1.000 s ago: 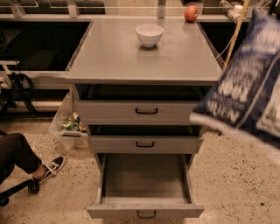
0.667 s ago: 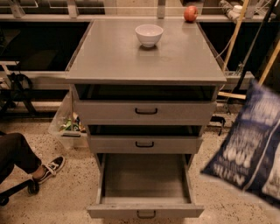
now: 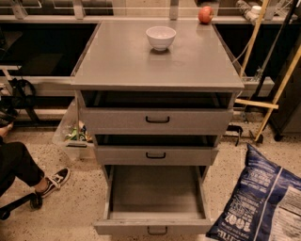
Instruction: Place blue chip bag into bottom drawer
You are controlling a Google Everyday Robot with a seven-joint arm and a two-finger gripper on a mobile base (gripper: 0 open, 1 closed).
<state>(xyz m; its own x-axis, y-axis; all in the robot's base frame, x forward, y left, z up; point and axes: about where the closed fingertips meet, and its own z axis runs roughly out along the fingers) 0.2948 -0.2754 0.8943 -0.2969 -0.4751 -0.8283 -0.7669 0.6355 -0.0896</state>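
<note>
The blue chip bag [image 3: 259, 200] fills the lower right corner, close to the camera, to the right of the cabinet; its lower and right parts are cut off by the frame edge. The bottom drawer [image 3: 155, 228] is pulled fully open at the bottom centre and its box looks empty. The bag is outside the drawer, level with its right side. My gripper is not in view; what holds the bag is hidden.
The two upper drawers [image 3: 157, 120] are slightly ajar. A white bowl [image 3: 160, 37] and a red apple [image 3: 205, 14] sit on the cabinet top. A person's leg and shoe [image 3: 53, 181] and a plastic bin [image 3: 71, 136] are at the left. Wooden poles [image 3: 278, 92] lean at the right.
The blue chip bag has moved down from the upper right, beside the cabinet top, to the lower right beside the open bottom drawer. The drawers have not moved.
</note>
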